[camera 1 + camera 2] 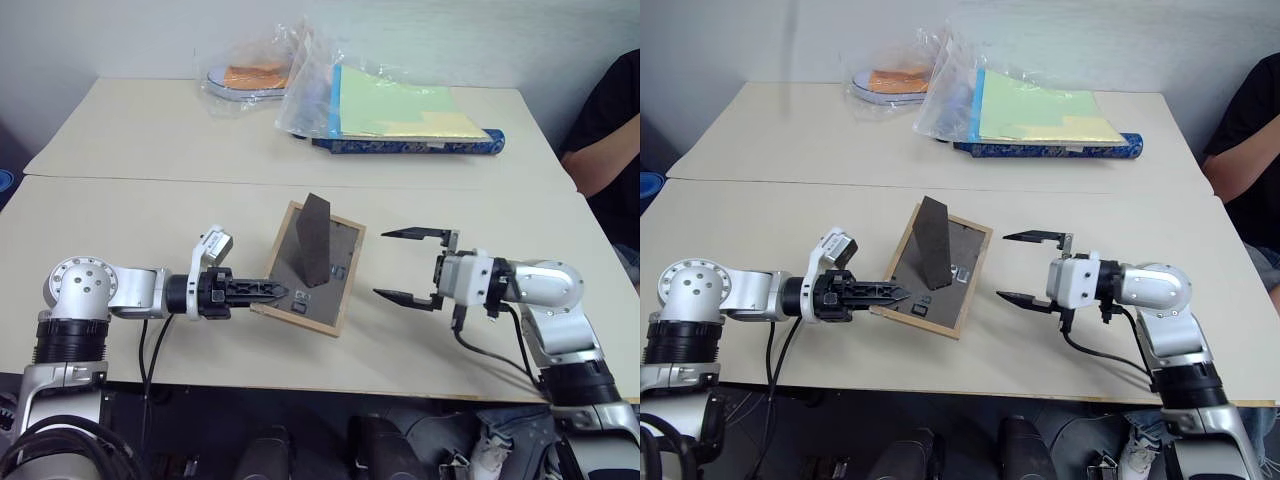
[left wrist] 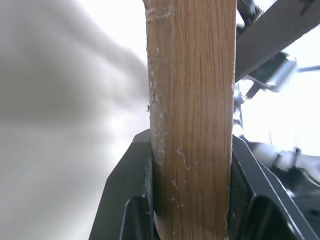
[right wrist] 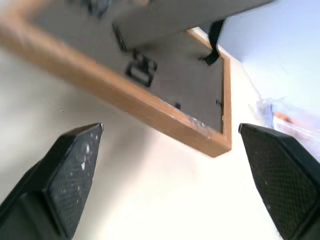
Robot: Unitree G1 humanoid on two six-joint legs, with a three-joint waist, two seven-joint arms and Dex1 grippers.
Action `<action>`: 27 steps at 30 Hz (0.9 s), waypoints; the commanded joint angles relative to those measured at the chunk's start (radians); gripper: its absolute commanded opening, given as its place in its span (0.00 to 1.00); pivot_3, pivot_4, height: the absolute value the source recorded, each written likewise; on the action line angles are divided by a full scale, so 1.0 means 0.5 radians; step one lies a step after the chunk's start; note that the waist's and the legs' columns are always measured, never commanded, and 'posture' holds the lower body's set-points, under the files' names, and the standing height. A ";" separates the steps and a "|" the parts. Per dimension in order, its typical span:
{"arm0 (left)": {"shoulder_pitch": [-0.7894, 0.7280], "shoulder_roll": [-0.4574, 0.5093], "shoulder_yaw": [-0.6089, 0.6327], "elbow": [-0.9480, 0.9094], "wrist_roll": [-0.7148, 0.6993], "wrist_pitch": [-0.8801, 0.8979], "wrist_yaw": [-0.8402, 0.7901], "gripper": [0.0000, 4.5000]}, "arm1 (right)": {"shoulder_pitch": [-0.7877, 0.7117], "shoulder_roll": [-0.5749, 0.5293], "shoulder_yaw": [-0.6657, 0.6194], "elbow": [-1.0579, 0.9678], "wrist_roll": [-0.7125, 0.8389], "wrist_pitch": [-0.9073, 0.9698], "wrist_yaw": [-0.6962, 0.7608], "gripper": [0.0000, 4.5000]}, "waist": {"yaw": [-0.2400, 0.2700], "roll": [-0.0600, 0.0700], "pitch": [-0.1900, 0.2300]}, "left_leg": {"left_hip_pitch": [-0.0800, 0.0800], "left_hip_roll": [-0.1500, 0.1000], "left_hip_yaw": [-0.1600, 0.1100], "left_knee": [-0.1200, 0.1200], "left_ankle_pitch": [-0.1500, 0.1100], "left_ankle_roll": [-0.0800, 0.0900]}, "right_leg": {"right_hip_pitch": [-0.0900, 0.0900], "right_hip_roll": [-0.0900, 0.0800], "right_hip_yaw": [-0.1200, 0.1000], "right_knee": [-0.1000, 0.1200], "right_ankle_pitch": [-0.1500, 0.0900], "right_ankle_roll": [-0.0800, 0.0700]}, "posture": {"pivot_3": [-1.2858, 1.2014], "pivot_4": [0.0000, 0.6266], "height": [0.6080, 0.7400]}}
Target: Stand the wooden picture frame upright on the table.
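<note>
Wooden picture frame (image 1: 312, 268) edge pinched by left hand (image 1: 262, 291); right hand (image 1: 402, 265) open beside it.

Even bright light; both wrist views blurred.

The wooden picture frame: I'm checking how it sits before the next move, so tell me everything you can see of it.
The wooden picture frame is a small rectangle with a light wood border and a dark grey back, which faces up. Its fold-out stand is swung out, and small metal clips show on the back. The left pincer is shut on its near left edge, holding it tilted over the table. The open right pincer waits beside it, apart.
</note>
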 commanded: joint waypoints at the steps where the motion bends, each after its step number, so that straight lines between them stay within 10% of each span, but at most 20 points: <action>1: -0.123 0.010 -0.128 0.182 -0.433 -0.004 0.234 0.29 | -0.102 0.063 0.051 0.192 -0.231 -0.373 -0.215 0.99 | 0.000 0.000 0.000 | 0.000 0.000 0.000 0.001 0.000 0.000 | 0.000 0.000 0.000 0.001 0.000 0.000 | 0.52 0.24 1.00; 6: -0.104 0.034 -0.334 0.135 -0.955 -0.138 0.545 0.29 | -0.190 0.162 0.107 0.344 -0.546 -0.699 -0.569 0.99 | -0.006 0.000 0.000 | -0.001 0.000 -0.001 0.002 0.000 0.000 | -0.001 0.000 0.000 0.001 0.000 0.000 | 0.52 0.24 1.00; 17: -0.014 -0.058 -0.118 -0.008 -0.968 -0.283 0.690 0.29 | -0.161 0.220 0.091 0.486 -0.808 -0.804 -1.139 0.45 | -0.041 0.000 0.000 | 0.000 -0.001 -0.004 0.003 0.002 -0.004 | -0.001 0.004 0.000 0.001 0.000 0.000 | 0.52 0.24 1.00; 24: 0.209 0.140 0.095 -0.317 -0.964 -0.505 0.815 0.76 | -0.218 0.230 0.160 0.530 -0.581 -0.726 -1.139 0.28 | -0.052 0.001 0.000 | 0.000 -0.001 -0.010 0.000 0.003 -0.005 | -0.004 0.006 0.004 0.001 0.000 0.000 | 0.52 0.24 1.00; 27: 0.415 0.323 0.380 -0.474 -0.593 -0.700 0.621 0.77 | -0.163 0.240 0.208 0.404 -0.074 -0.403 -0.852 0.28 | -0.064 0.002 0.001 | 0.001 0.000 -0.012 -0.001 0.002 -0.006 | -0.004 0.007 0.006 0.001 0.000 -0.001 | 0.52 0.24 1.00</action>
